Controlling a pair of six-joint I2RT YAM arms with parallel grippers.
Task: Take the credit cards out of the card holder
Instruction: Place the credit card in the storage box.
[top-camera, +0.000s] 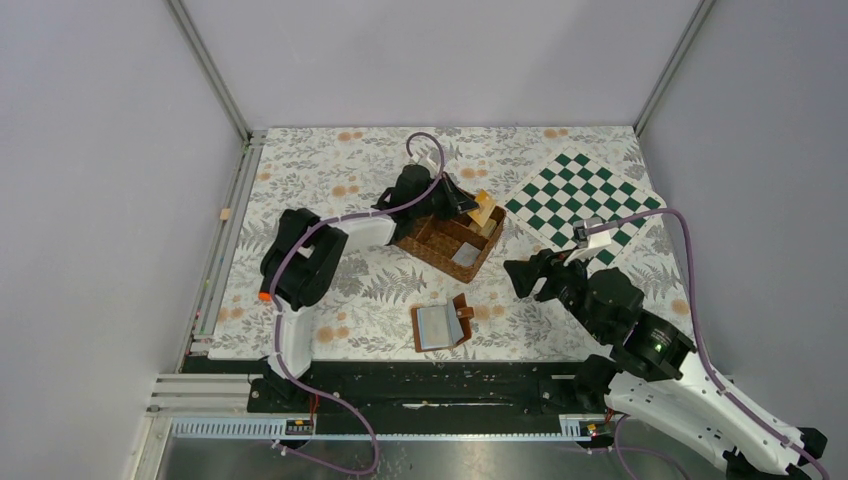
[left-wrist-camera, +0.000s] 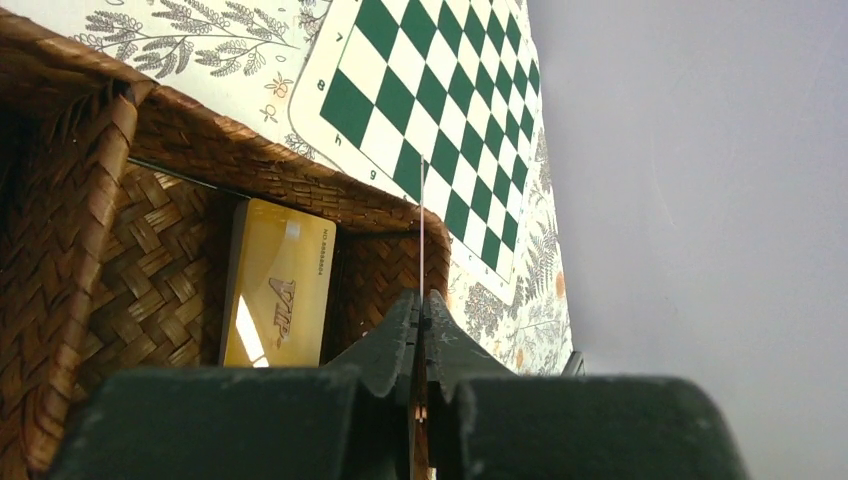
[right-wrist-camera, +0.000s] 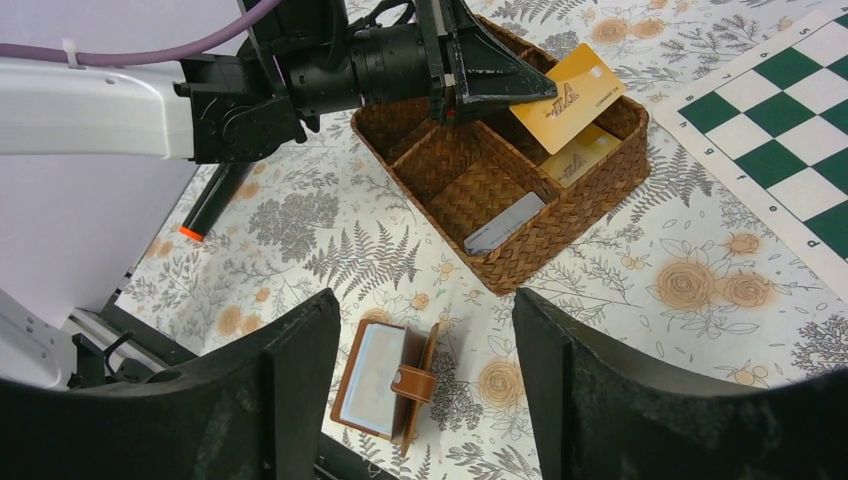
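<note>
The card holder (top-camera: 442, 326) (right-wrist-camera: 385, 380) lies open on the floral cloth near the front edge, blue-grey pocket up and its tab folded over. My left gripper (top-camera: 470, 205) (left-wrist-camera: 421, 300) is shut on a yellow-gold credit card (right-wrist-camera: 568, 96), held tilted just above the far corner of the woven basket (top-camera: 430, 245). In the left wrist view that card shows edge-on as a thin line (left-wrist-camera: 422, 230). A second gold card (left-wrist-camera: 278, 285) (right-wrist-camera: 580, 155) lies in the compartment below it. My right gripper (top-camera: 525, 275) (right-wrist-camera: 425, 300) hovers open to the right of the card holder, holding nothing.
The four-compartment basket (right-wrist-camera: 560, 240) also holds a grey card (right-wrist-camera: 505, 222) in its near compartment. A green-and-white chessboard (top-camera: 585, 195) (left-wrist-camera: 430, 110) lies at the back right, close to the basket. Grey walls enclose the table.
</note>
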